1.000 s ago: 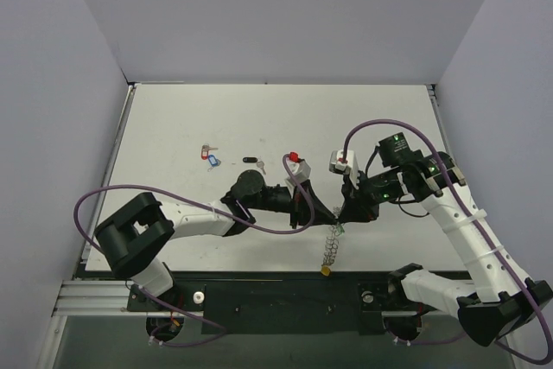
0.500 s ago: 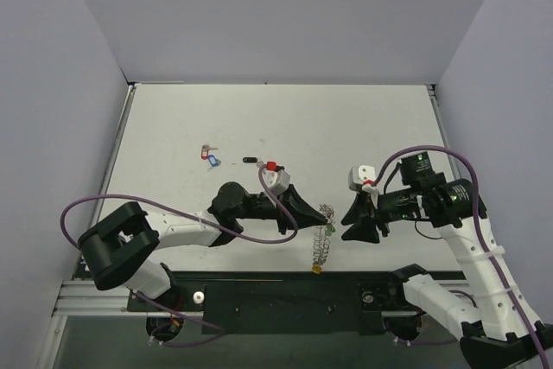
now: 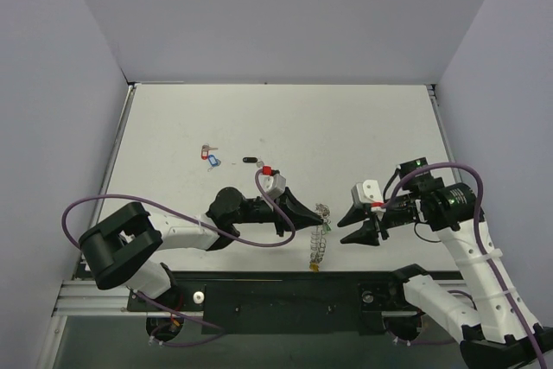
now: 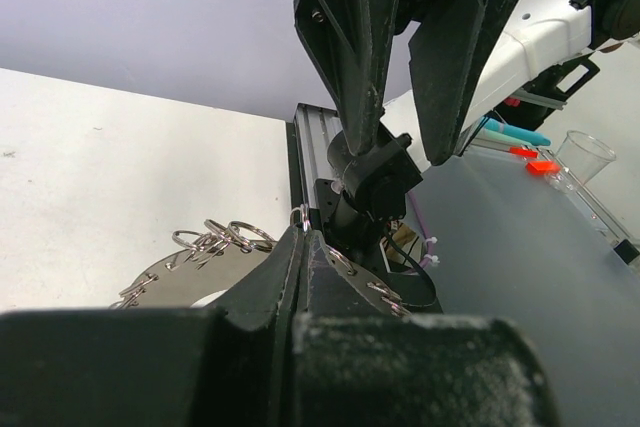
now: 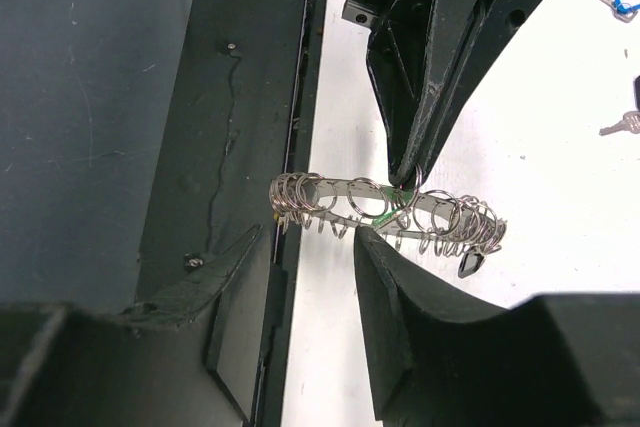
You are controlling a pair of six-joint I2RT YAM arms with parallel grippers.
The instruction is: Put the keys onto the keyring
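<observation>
**A:** Where are the loose keys?

**B:** Left of middle on the desk [image 3: 363,127]. A red-tagged and a blue-tagged pair of keys [image 3: 209,156] lie together, with a black key [image 3: 251,160] just to their right. All of them are well apart from both arms, so none is in hand.

**A:** And the left pincer?

**B:** The left pincer [image 3: 316,217] is pressed together on the keyring [image 3: 320,244], nipping one of the small loops on its rim. The left wrist view shows the tips meeting on that loop, with the rest of the ring fanning out below.

**A:** Why hold it by the rim?

**B:** My guess is that it leaves the ring edge-on near the desk's front edge, so most of the loops are open to the other arm. I can't tell whether its low end touches the desk.

**A:** Is anything on the ring?

**B:** A green tag [image 5: 383,209] sits near the held loop and a yellow tag [image 5: 275,215] at the far end. Something dark dangles at the other end, but it is too small to name.

**A:** And on the right?

**B:** The right pincer [image 3: 342,231] is spread and holds nothing. It sits just beside the ring without touching, its tips facing the loops.

**A:** So what next?

**B:** I'd judge it needs to close on the ring, near the left pincer's tips. Those loops are fine, so threading one will take careful lining-up.
</observation>
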